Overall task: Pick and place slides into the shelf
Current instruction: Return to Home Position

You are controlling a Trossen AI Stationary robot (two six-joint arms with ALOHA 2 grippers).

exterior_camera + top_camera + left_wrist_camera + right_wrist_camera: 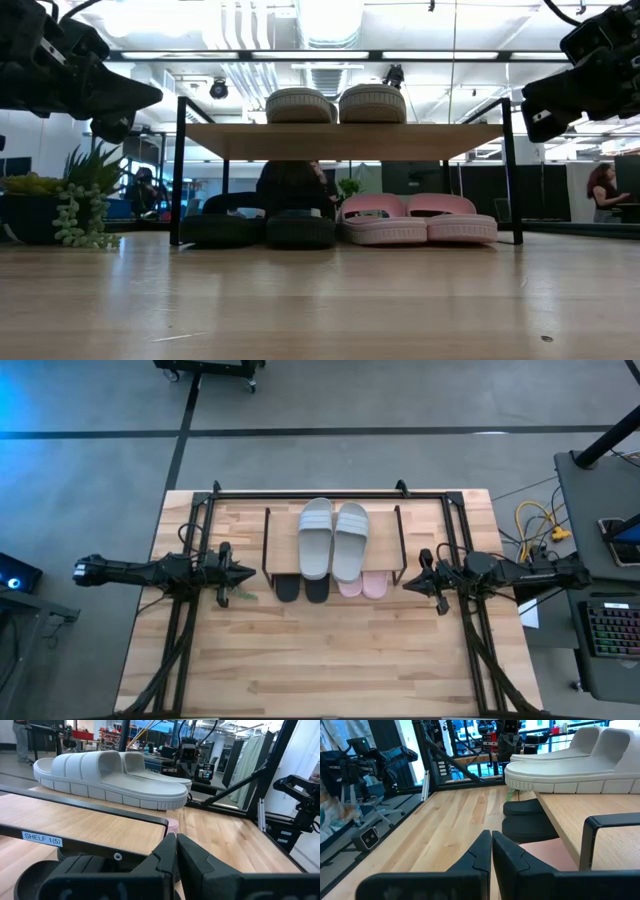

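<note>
Wooden and light, the top board of the shelf (385, 540) carries the two pale grey-green slides (333, 540) side by side, touching along their inner edges and lying flat at the middle of the board. Beneath it, on the table (330, 660), the two black slides (258, 230) sit together on the left half and the two pink slides (420, 220) together on the right half, with their ends sticking out a little past the board's front edge in the high view. The left gripper (245, 572) hovers above the table just outside the shelf's left side, its fingers pressed together with nothing between them. The right gripper (408, 581) hangs just beyond the shelf's right side, likewise clenched and empty, pointing inward toward the shelf. Neither gripper touches the shelf or any slide. A white label (42, 838) reading "SHELF 1(5)" is stuck on the shelf's black frame. A small potted plant (85, 200) stands on the table near the shelf's left leg.
</note>
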